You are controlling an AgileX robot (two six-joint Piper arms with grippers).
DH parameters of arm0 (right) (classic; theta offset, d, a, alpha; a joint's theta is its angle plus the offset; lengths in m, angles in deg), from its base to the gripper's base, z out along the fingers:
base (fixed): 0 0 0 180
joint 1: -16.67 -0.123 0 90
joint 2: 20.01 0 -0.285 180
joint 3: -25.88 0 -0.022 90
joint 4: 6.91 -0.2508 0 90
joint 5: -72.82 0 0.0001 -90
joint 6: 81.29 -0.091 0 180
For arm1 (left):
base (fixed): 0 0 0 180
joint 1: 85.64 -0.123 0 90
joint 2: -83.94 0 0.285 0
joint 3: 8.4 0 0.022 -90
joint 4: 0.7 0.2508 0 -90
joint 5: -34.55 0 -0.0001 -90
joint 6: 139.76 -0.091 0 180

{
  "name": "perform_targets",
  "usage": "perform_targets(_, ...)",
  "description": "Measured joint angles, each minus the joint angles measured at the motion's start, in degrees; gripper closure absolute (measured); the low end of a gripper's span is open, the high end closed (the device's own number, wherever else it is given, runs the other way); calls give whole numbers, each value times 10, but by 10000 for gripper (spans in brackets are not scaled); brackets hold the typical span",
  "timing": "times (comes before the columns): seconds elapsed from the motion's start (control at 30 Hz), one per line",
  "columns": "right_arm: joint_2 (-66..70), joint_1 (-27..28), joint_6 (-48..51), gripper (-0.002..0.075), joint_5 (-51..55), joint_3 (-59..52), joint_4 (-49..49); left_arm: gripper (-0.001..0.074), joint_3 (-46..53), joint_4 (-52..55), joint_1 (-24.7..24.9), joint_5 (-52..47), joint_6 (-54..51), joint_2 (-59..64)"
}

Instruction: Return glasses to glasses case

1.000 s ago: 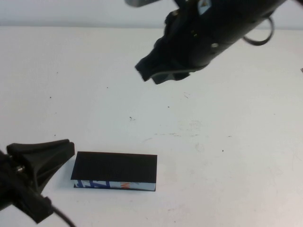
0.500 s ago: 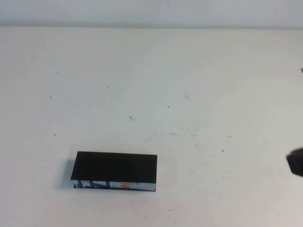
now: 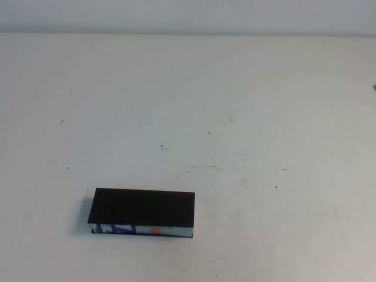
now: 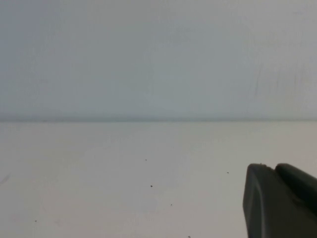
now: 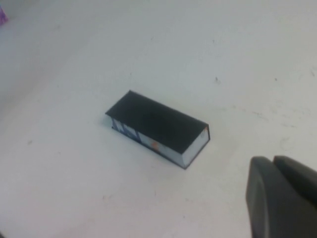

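Our glasses case (image 3: 142, 211) lies shut on the white surface (image 3: 235, 106), lid on top, and no glasses are visible, so we judge them inside and the task finished. Next we only need to stay clear. Left gripper (image 4: 280, 201) and right gripper (image 5: 282, 196) show at their cameras' edges; their jaws are closed. The case's blue-and-orange print is unreadable.

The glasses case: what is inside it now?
The glasses case lies closed on the table, its black lid covering the inside; no glasses are visible. Left gripper and right gripper are away from it.
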Motion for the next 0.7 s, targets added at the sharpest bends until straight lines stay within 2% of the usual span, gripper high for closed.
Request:
perform_targets(0.27, -9, 0, 0, 739, -147, -82, -31, 736, 0, -2, 0, 2, 0, 0)
perform_targets(0.7, -9, 0, 0, 739, -82, -87, -33, 736, 0, -2, 0, 3, -1, 0)
